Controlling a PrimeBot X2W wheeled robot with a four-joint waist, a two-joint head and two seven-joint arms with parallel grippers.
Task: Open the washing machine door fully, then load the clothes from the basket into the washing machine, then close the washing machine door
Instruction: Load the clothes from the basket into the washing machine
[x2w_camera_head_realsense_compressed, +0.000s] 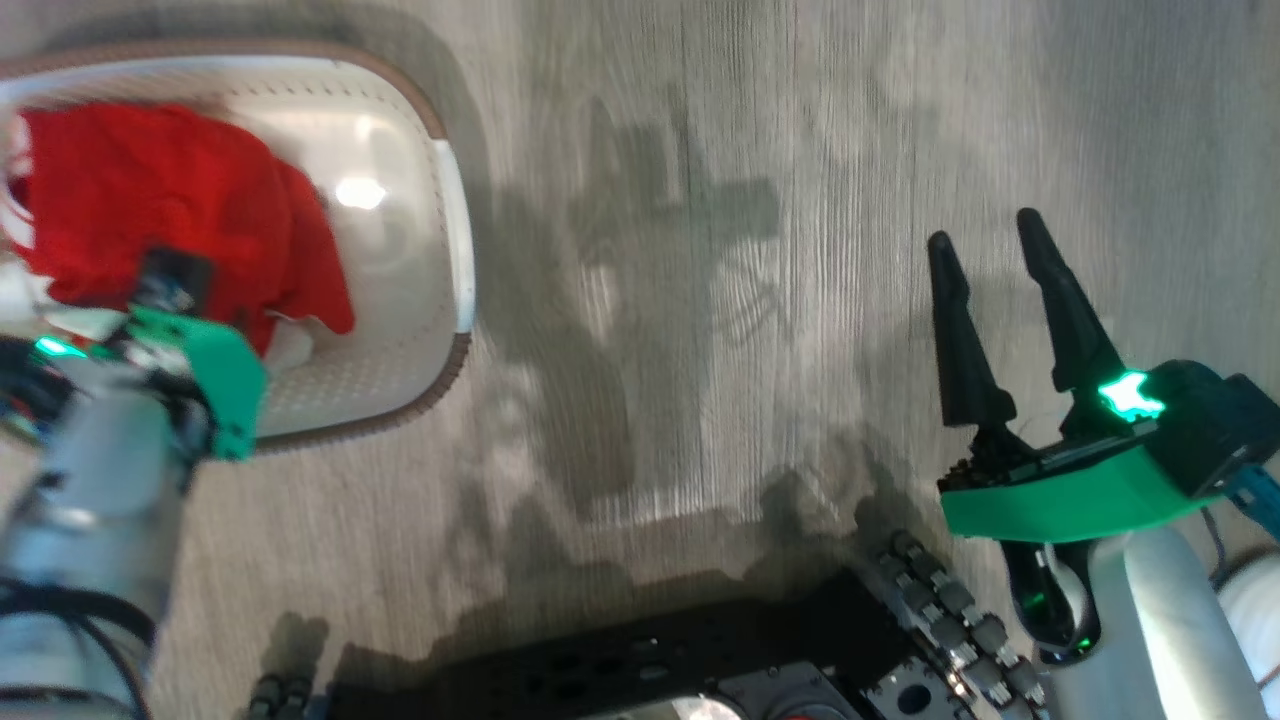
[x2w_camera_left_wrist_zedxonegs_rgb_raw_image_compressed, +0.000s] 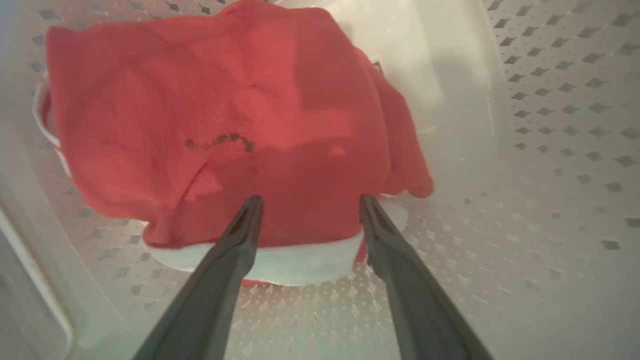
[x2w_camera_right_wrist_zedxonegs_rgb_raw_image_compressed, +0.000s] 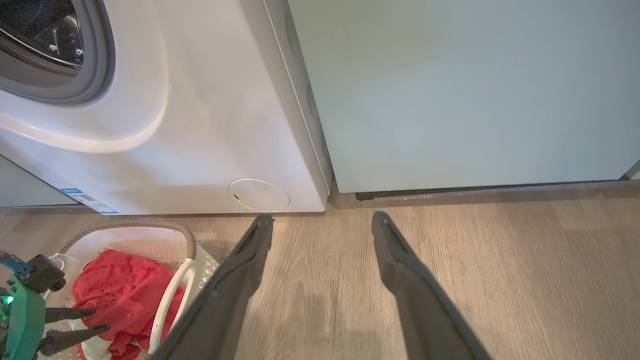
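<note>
Washing machine (x2w_camera_right_wrist_zedxonegs_rgb_raw_image_compressed: 210, 130) — right wrist view

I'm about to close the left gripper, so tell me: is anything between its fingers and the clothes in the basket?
Nothing visible stands between them. The left gripper is open inside the basket, its fingertips right over the white-trimmed lower edge of the clothes; whether they touch the fabric cannot be told.

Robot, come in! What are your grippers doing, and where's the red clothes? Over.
Left gripper open, fingers poised over the red fabric garment. Garment lying in the white perforated plastic basket. Right gripper open above grey wood-look floor. Nothing covering the garment.
</note>
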